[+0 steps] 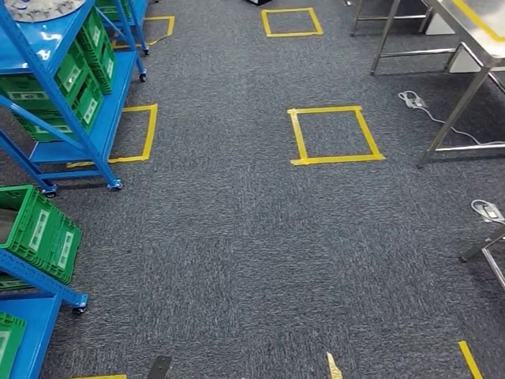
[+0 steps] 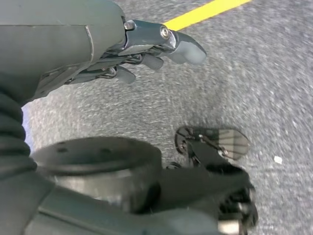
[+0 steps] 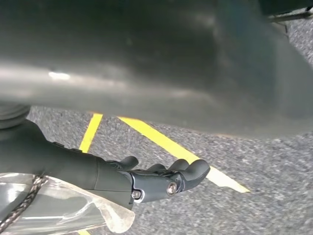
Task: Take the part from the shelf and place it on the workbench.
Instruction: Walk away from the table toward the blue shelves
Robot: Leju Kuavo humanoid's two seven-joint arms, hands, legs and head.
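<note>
In the head view a blue wheeled shelf [image 1: 89, 134] stands at the left with green crates [image 1: 84, 79] on its levels. A grey round metal piece [image 1: 35, 8] lies on its top level at the picture's edge. The steel workbench [image 1: 476, 31] stands at the far right. My left hand [image 2: 147, 54] hangs over the grey carpet with its fingers stretched out and nothing in them. My right hand [image 3: 158, 178] also hangs above the carpet, fingers extended and holding nothing. Clear plastic film [image 3: 74, 210] sits by its wrist.
A nearer blue rack with a tilted green crate [image 1: 42, 233] stands at the lower left. Yellow tape squares [image 1: 335, 134] mark the carpet. A white power strip and cable [image 1: 411, 99] lie by the workbench legs, and another strip [image 1: 488, 209] lies at the right edge.
</note>
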